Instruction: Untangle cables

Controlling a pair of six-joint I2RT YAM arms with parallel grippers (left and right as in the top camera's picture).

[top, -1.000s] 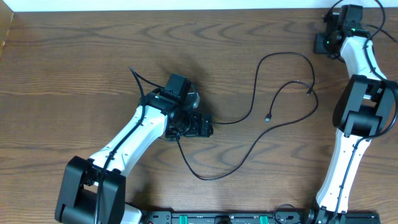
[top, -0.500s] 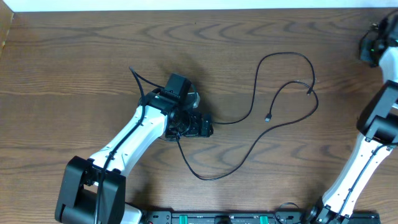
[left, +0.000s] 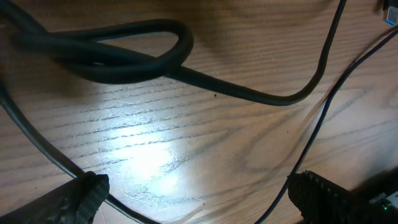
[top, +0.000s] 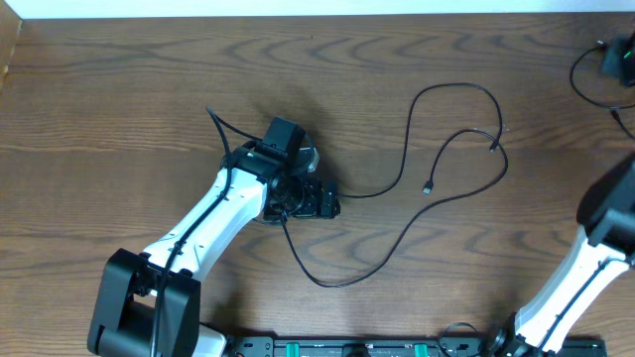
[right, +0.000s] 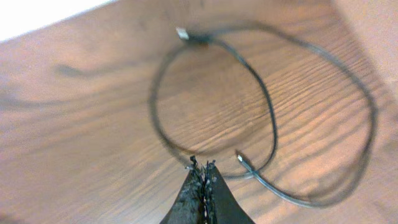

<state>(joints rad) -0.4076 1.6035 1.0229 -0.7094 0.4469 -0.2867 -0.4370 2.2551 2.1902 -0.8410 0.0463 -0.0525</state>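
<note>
A long thin black cable snakes over the middle of the table, with a small plug end lying free. Its left part runs under my left gripper. In the left wrist view that gripper is open wide and low over the wood, and the cable crosses itself in a loop ahead of the fingers. My right gripper is shut with nothing in it, above a second black cable that lies in a ring with both plug ends showing. A bit of that cable shows at the far right.
The right arm stands along the right edge, largely outside the overhead view. The table's far edge meets a white wall, and the arms' base rail runs along the near edge.
The right arm has swung to the right, and its wrist has slid from the far right of the table nearly out of the overhead view. The left arm and the long cable have not moved.
</note>
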